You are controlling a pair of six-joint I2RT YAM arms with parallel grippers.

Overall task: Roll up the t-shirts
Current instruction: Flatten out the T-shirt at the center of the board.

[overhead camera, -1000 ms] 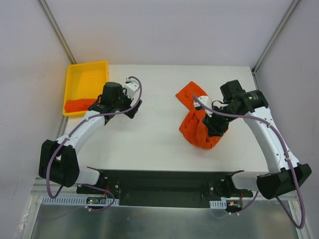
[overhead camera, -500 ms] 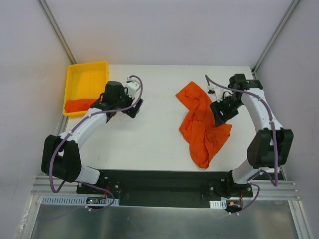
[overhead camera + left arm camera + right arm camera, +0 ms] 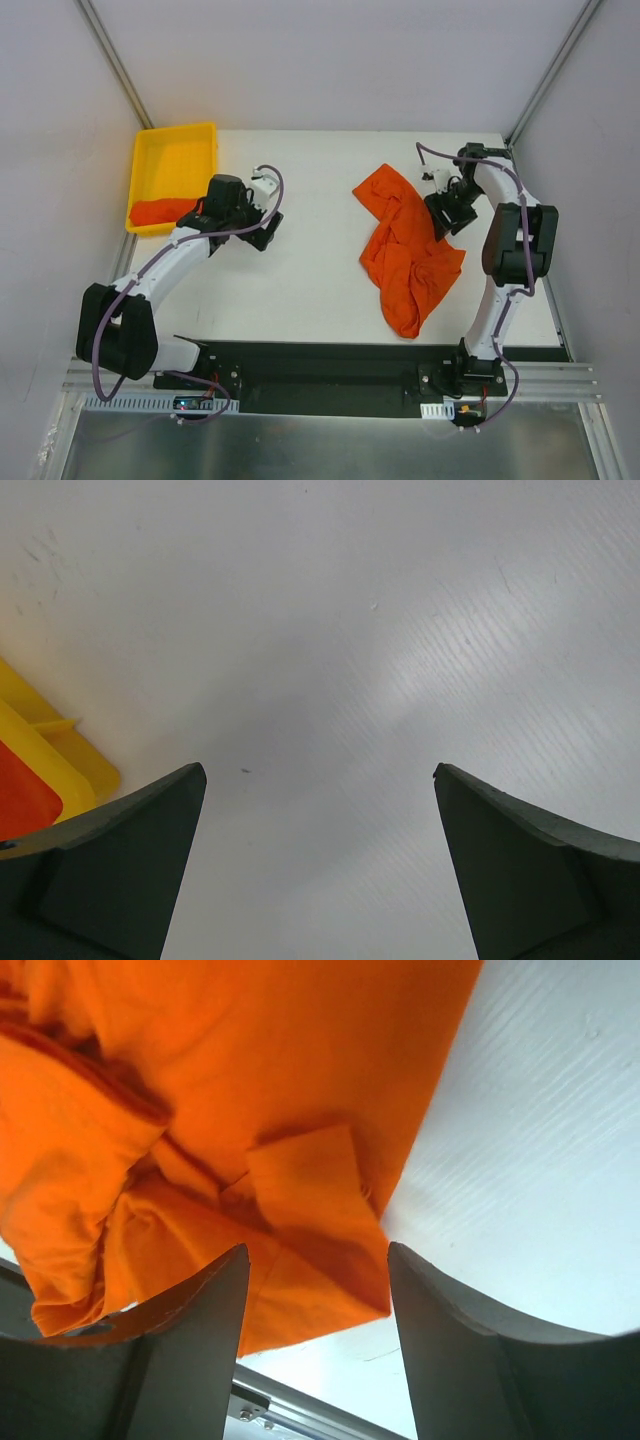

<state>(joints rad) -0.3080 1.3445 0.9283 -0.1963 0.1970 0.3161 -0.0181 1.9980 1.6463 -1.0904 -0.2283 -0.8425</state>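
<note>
crumpled orange t-shirt (image 3: pixel 405 250) lies right of centre on the tabletop (image 3: pixel 310 270); right claw (image 3: pixel 318 1250) released, jaws apart above it; left claw (image 3: pixel 320 770) spread wide over bare tabletop; second t-shirt (image 3: pixel 158 211) in yellow tray (image 3: pixel 175 150), upper left

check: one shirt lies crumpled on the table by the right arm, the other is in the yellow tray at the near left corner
Wrong corner: the top view shows the tray at the table's far left corner, not the near one. One shirt does lie crumpled by the right arm, the other shirt in the tray.
</note>
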